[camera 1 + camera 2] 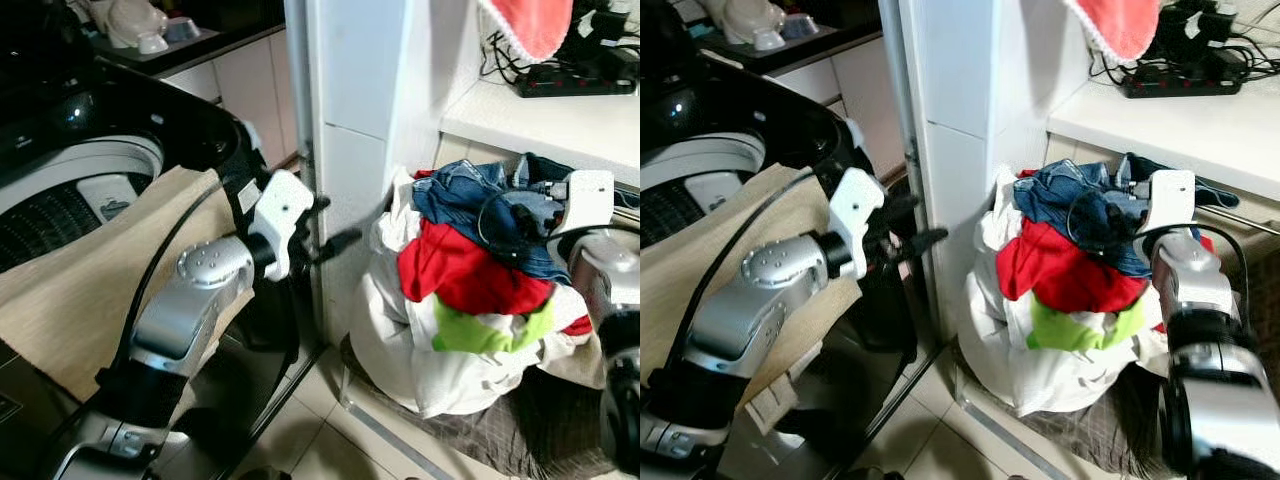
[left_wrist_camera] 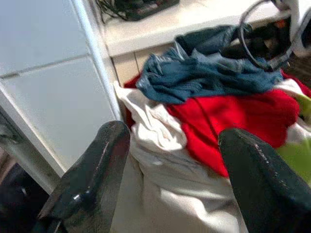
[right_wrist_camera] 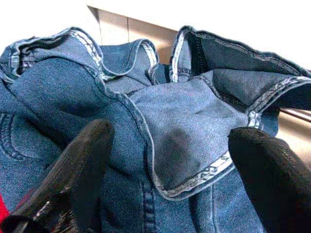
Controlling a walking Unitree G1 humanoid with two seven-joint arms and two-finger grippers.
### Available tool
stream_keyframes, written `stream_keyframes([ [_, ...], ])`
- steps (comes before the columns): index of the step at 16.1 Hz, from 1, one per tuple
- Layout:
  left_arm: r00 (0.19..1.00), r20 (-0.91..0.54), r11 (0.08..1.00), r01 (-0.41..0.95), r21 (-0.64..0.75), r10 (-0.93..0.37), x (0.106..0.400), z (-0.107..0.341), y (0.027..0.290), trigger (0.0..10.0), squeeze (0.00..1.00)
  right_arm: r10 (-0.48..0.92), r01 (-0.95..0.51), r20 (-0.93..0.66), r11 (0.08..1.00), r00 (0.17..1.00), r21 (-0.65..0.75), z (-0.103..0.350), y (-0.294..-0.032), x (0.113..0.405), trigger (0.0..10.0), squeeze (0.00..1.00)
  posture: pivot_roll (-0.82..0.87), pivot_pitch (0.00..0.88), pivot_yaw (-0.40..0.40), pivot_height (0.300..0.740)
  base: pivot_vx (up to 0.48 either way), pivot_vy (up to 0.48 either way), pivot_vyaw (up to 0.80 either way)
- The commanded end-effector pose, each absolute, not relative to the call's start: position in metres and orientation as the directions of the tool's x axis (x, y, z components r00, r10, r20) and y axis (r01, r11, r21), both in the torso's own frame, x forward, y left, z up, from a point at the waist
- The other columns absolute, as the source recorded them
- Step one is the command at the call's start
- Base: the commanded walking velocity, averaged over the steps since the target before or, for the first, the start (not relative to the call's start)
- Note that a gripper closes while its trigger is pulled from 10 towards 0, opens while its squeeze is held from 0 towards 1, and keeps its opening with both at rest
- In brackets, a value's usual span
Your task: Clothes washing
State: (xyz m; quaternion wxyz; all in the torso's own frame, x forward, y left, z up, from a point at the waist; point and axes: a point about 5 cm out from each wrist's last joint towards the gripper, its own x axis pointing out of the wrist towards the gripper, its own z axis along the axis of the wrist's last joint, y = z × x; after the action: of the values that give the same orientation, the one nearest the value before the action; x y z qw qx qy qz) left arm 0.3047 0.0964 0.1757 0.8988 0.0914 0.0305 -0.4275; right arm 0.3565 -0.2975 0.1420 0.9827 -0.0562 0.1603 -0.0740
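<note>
A laundry pile sits on a dark-covered seat to the right of the washing machine (image 1: 70,190). Blue jeans (image 1: 480,190) lie on top, over a red garment (image 1: 465,270), a green one (image 1: 480,330) and white fabric (image 1: 400,345). My right gripper (image 3: 172,133) is open and pressed down over the jeans (image 3: 194,111), one finger (image 3: 87,155) on each side of a seamed fold. My left gripper (image 1: 335,222) is open, held in the air between the machine and the pile, pointing at the white fabric (image 2: 160,160) and clear of it. A beige cloth (image 1: 90,270) drapes over the machine's front.
A white pillar corner (image 1: 350,100) stands between the machine and the pile, close to my left gripper. Above the pile, a white counter (image 1: 560,120) carries a power strip (image 1: 575,80), and a coral towel (image 1: 530,25) hangs there. A dark seat cover lies under the pile.
</note>
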Motion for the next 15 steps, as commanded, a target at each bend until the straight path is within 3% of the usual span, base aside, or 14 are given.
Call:
stream_keyframes([
  [1,0.623,-0.132,0.602,0.78,0.172,-0.771,0.302,0.179,0.098,10.0,1.0,-0.155,0.114,-0.3,0.982,0.941,-0.151,0.145,-0.297,0.359,10.0,1.0,-0.07,0.0,0.083,0.74,0.0,0.0,0.0],
  [5,0.587,-0.158,0.562,0.808,0.177,-0.794,0.297,0.178,0.098,10.0,1.0,-0.139,0.067,-0.344,0.975,0.929,-0.212,0.14,-0.294,0.363,10.0,1.0,-0.06,0.0,0.079,0.74,0.0,0.0,0.0],
  [6,0.559,-0.159,0.535,0.827,0.173,-0.814,0.295,0.181,0.098,10.0,0.6,-0.129,0.049,-0.364,0.974,0.922,-0.22,0.138,-0.293,0.364,10.0,0.0,-0.04,0.0,0.084,0.74,0.0,0.0,0.0],
  [7,0.549,-0.15,0.524,0.833,0.18,-0.822,0.294,0.185,0.098,10.0,0.0,-0.156,0.066,-0.379,0.969,0.912,-0.24,0.136,-0.296,0.362,10.0,0.0,-0.03,0.0,0.086,0.74,0.0,0.0,0.0],
  [9,0.544,-0.14,0.522,0.837,0.165,-0.827,0.292,0.188,0.099,10.0,0.0,-0.21,0.106,-0.384,0.956,0.899,-0.275,0.134,-0.302,0.36,10.0,0.0,-0.03,0.0,0.086,0.74,0.0,0.0,0.0],
  [10,0.541,-0.123,0.521,0.838,0.162,-0.832,0.287,0.192,0.1,10.0,0.0,-0.259,0.149,-0.377,0.943,0.889,-0.297,0.133,-0.307,0.357,10.0,0.0,0.01,0.068,0.09,0.74,0.0,0.0,0.0],
  [15,0.456,-0.14,0.437,0.887,0.146,-0.879,0.272,0.196,0.097,10.0,0.0,-0.251,0.125,-0.413,0.944,0.875,-0.307,0.125,-0.306,0.355,10.0,0.0,0.03,0.144,0.084,0.74,0.0,0.0,0.0],
])
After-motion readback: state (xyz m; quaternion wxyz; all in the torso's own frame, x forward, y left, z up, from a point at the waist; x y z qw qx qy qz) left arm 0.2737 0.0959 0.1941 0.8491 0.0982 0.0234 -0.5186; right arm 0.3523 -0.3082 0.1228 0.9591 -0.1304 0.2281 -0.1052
